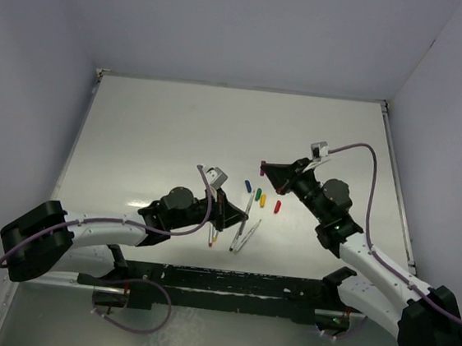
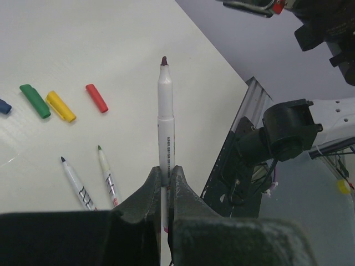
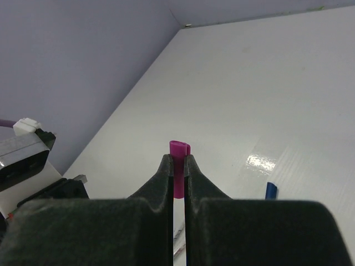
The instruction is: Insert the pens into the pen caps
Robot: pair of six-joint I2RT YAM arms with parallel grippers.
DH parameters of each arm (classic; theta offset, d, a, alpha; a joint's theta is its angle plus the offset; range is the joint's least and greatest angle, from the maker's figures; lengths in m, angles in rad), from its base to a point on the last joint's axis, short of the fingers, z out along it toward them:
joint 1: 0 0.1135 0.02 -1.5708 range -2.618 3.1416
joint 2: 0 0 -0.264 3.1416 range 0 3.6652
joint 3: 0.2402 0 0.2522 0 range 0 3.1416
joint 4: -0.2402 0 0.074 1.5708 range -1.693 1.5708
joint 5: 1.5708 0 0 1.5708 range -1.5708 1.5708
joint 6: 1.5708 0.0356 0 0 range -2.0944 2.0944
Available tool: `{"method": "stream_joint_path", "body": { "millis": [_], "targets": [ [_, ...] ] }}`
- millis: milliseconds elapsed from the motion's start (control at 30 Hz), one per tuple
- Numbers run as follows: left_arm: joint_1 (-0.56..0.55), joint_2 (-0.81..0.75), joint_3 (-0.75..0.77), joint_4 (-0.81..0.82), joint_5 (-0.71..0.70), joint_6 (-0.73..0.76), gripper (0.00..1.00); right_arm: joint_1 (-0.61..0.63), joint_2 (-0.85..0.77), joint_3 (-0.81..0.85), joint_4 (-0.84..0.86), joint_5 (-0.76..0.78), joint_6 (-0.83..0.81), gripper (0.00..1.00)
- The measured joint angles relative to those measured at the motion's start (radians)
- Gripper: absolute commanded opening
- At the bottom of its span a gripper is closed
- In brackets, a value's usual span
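**Pen and purple cap both lifted, not yet joined**

Clamped low on its barrel by the left gripper [image 2: 165,176], a white pen [image 2: 165,116] sticks straight out ahead of the fingers, dark tip leading, raised off the table [image 2: 111,33]. The right gripper [image 3: 178,165] is pinched shut on the purple cap [image 3: 179,148], whose end pokes just past the fingertips. Whether that end is the open mouth I cannot tell.

Seen from above, the two grippers point roughly toward each other over the middle of the table. The right one sits farther from the arm bases and a little to the right, with a clear gap between them. So the cap lies ahead of the pen tip and off toward the far side, and the two long axes do not look lined up yet. The next move likely calls for bringing those axes into line before closing the gap.

The green cap [image 2: 34,101], yellow cap [image 2: 60,106] and red cap [image 2: 96,98] lie flat nearby, with two more pens [image 2: 108,177] just beside them.
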Motion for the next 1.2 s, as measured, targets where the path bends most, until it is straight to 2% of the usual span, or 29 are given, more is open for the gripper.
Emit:
{"method": "stream_joint_path", "body": {
  "millis": [600, 1200],
  "targets": [
    [0.000, 0.000, 0.022, -0.004, -0.079, 0.008, 0.00, 0.000, 0.031, -0.116, 0.300, -0.084, 0.185, 0.00],
    [0.000, 0.019, 0.055, 0.010, -0.087, 0.008, 0.00, 0.009, 0.087, -0.141, 0.405, -0.089, 0.243, 0.00]
  ]
}}
